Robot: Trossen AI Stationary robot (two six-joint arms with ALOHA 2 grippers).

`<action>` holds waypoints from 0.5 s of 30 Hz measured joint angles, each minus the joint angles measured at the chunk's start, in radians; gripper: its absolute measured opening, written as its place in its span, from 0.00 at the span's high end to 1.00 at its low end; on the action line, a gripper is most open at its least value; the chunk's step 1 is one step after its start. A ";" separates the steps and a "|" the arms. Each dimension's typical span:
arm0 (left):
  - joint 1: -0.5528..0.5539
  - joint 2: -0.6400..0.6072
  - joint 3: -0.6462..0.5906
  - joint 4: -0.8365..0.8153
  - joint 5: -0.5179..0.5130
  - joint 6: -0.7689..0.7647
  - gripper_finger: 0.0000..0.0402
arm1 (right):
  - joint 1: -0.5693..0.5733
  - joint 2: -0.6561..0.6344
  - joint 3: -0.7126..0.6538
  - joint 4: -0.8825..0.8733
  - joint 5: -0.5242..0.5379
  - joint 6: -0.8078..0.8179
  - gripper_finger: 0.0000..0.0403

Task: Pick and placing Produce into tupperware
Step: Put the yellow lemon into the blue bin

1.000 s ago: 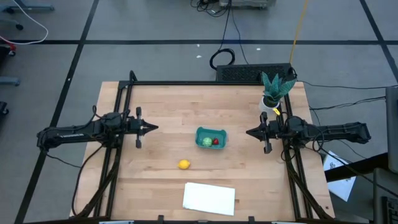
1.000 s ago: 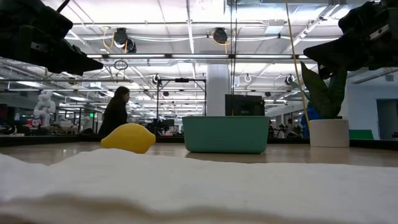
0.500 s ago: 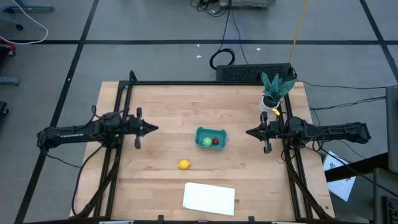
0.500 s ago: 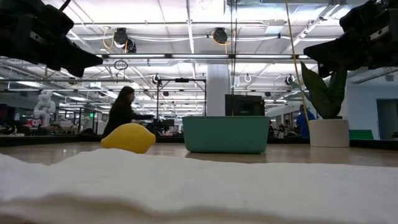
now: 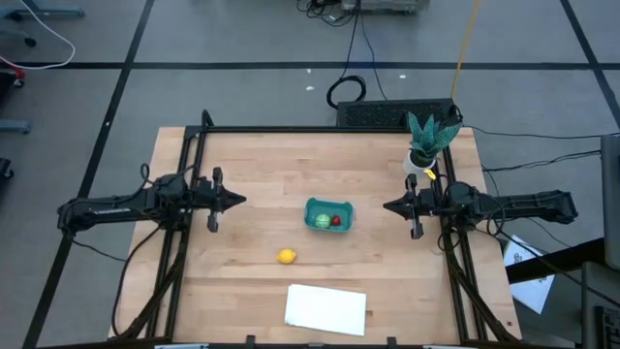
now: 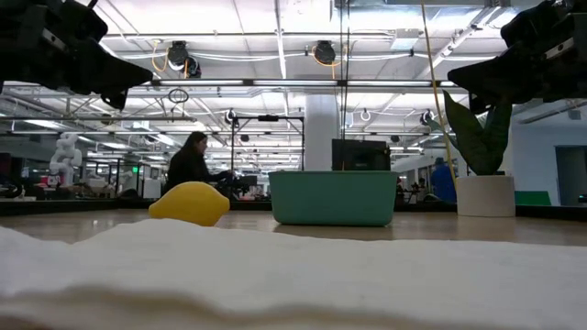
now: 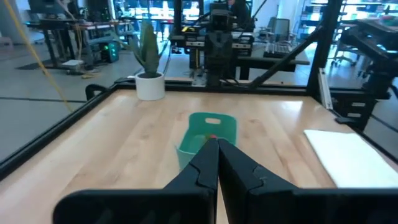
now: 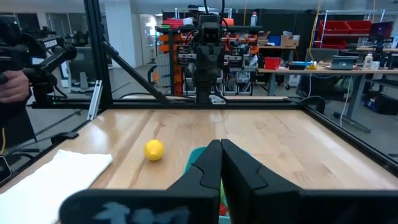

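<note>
The teal tub (image 5: 328,215) sits at the table's middle, with the light-green ball (image 5: 321,221) and the red piece (image 5: 336,220) inside it. The yellow lemon (image 5: 286,256) lies on the bare wood nearer the front edge; it also shows in the low view (image 6: 189,203) and the right wrist view (image 8: 153,150). My left gripper (image 5: 242,200) hovers shut to the left of the tub, pointing at it. My right gripper (image 5: 386,206) hovers shut to the tub's right, also pointing at it. Both wrist views look past shut fingers toward the tub (image 7: 208,129) (image 8: 196,158).
A flat white sheet (image 5: 326,308) lies near the front edge. A potted plant (image 5: 426,145) stands at the far right corner. A black frame rail (image 5: 320,129) runs along the table's far edge. A person (image 6: 190,165) shows in the room behind the table.
In the low view my left arm has risen a little. The things on the table have stayed where they were. The person in the room behind has walked to the right.
</note>
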 joint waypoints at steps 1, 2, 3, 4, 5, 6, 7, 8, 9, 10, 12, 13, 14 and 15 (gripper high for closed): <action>0.000 0.000 0.000 0.000 -0.002 -0.001 0.98 | 0.000 0.000 0.000 0.000 0.000 0.000 1.00; 0.000 0.002 0.000 0.000 -0.001 -0.003 0.98 | 0.000 0.000 0.000 0.000 0.000 0.000 1.00; -0.001 0.011 0.000 0.003 0.004 -0.003 0.98 | 0.000 0.000 0.000 0.000 0.000 0.000 1.00; -0.005 0.021 0.000 0.005 0.010 -0.005 0.98 | 0.000 0.001 0.000 0.000 0.000 0.000 1.00; -0.011 0.031 0.000 0.003 0.012 -0.007 0.98 | 0.000 0.002 -0.001 0.000 0.000 0.000 1.00; -0.018 0.044 0.000 0.010 0.014 -0.009 0.98 | 0.000 0.003 -0.001 0.000 0.000 0.000 1.00; -0.027 0.059 0.000 0.025 0.015 -0.010 0.98 | 0.000 0.003 -0.001 -0.001 0.000 0.000 1.00; -0.037 0.077 0.000 0.038 0.015 -0.010 0.98 | 0.000 0.003 -0.001 -0.001 0.000 -0.002 1.00; -0.048 0.097 0.000 0.050 0.015 -0.009 0.98 | 0.000 0.003 -0.001 -0.001 0.000 -0.002 1.00; -0.059 0.119 0.000 0.068 0.016 -0.009 0.98 | 0.000 0.004 -0.001 -0.001 0.000 -0.003 1.00; -0.080 0.165 0.000 0.108 0.016 -0.001 0.98 | 0.000 0.004 -0.001 -0.001 0.000 -0.003 1.00; -0.090 0.187 0.000 0.127 0.016 0.004 0.98 | 0.000 0.004 -0.001 -0.001 0.000 -0.003 1.00; -0.100 0.209 0.000 0.145 0.016 0.006 0.98 | 0.000 0.004 -0.001 -0.001 0.000 -0.003 1.00; -0.109 0.230 0.000 0.161 0.016 0.006 0.98 | 0.000 0.004 -0.001 -0.001 0.000 -0.003 1.00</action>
